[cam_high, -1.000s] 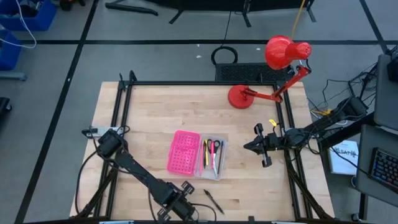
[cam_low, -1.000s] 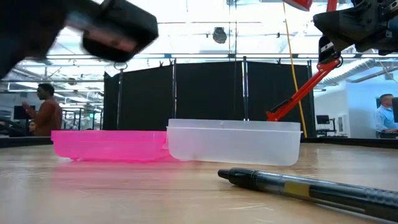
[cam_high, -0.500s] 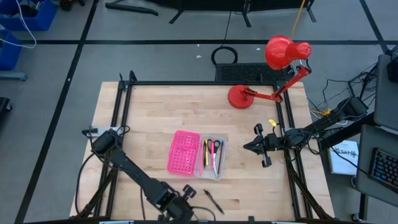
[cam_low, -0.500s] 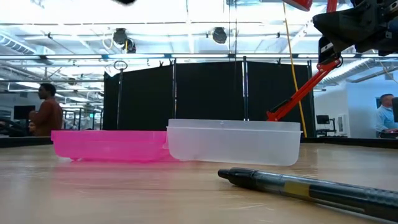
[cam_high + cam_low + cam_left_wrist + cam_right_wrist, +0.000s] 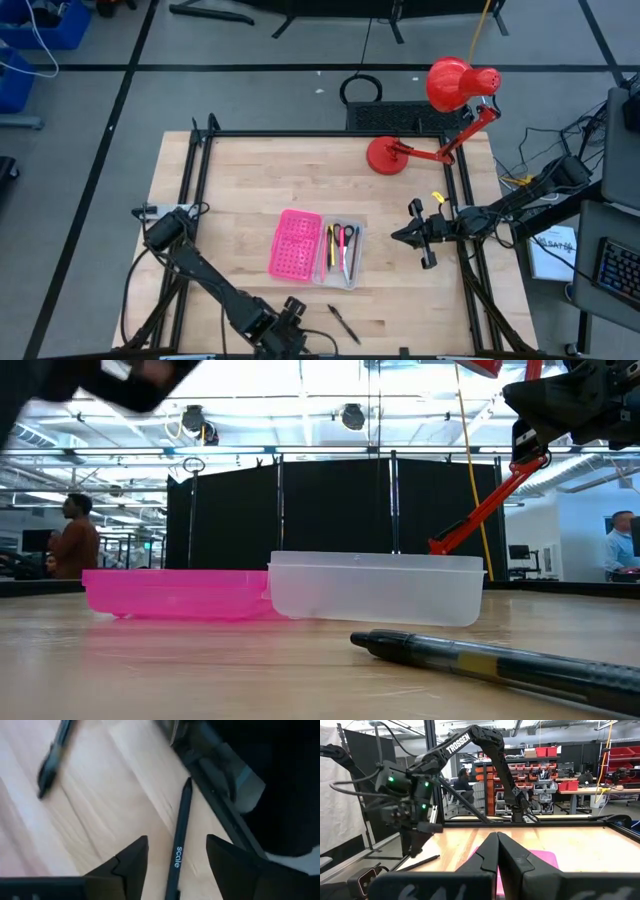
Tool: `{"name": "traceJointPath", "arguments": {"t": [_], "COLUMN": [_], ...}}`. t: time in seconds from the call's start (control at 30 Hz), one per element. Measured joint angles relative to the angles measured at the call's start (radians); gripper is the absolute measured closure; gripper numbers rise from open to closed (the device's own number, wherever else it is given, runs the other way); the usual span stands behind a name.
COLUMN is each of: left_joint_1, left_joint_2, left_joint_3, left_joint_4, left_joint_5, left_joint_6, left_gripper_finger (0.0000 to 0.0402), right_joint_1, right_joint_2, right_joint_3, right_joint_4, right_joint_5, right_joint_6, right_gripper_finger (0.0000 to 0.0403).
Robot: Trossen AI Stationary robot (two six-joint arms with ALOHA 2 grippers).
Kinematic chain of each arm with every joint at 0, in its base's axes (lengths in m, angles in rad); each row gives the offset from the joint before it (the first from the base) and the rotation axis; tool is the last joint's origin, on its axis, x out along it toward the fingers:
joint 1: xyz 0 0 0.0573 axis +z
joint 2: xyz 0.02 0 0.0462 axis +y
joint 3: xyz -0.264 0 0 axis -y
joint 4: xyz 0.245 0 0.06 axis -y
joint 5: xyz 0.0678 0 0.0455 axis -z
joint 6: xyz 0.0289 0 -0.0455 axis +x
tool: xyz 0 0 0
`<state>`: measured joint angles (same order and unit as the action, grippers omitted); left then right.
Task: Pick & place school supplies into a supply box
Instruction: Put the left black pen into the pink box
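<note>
Down at the counter's [image 5: 230, 190] near edge, my left hand [image 5: 175, 857] hangs spread over a black pen [image 5: 181, 827]. Another black pen [image 5: 343, 323] lies close by, short of the supply box [image 5: 312, 247] mid-counter. My right hand [image 5: 415, 236] waits pressed closed beside the box.

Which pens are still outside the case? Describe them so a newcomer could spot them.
Start at the wooden table and find the clear supply box with its pink lid near the middle. Between the box and the table's near edge lies one black pen, slanted, on bare wood. Another lies loose under my left hand; the others and the scissors sit inside.
</note>
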<state>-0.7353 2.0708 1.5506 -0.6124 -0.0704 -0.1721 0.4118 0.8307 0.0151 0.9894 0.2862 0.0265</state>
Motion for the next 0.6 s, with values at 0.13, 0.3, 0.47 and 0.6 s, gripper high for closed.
{"name": "traceJointPath", "arguments": {"t": [0.13,0.3,0.47,0.6], "left_joint_1": [0.008,0.007,0.008,0.012], "left_joint_2": [0.000,0.028,0.081,0.104], "left_joint_3": [-0.049,-0.091,-0.084,-0.081], "left_joint_4": [0.040,0.115,0.118,0.064], "left_joint_5": [0.039,0.061,0.071,0.049], "left_joint_6": [-0.059,-0.050,-0.023,-0.016], "left_gripper_finger": [0.0197,0.0225,0.0257,0.0278], "right_joint_1": [0.000,0.000,0.000,0.000], "right_joint_2": [0.000,0.000,0.000,0.000], "right_joint_3": [0.000,0.000,0.000,0.000], "right_joint_4": [0.000,0.000,-0.004,-0.007], "right_joint_5": [0.000,0.000,0.000,0.000], "right_joint_6": [-0.005,-0.006,-0.008,-0.008], "right_gripper_finger": [0.0403,0.0403,0.0403,0.0403]}}
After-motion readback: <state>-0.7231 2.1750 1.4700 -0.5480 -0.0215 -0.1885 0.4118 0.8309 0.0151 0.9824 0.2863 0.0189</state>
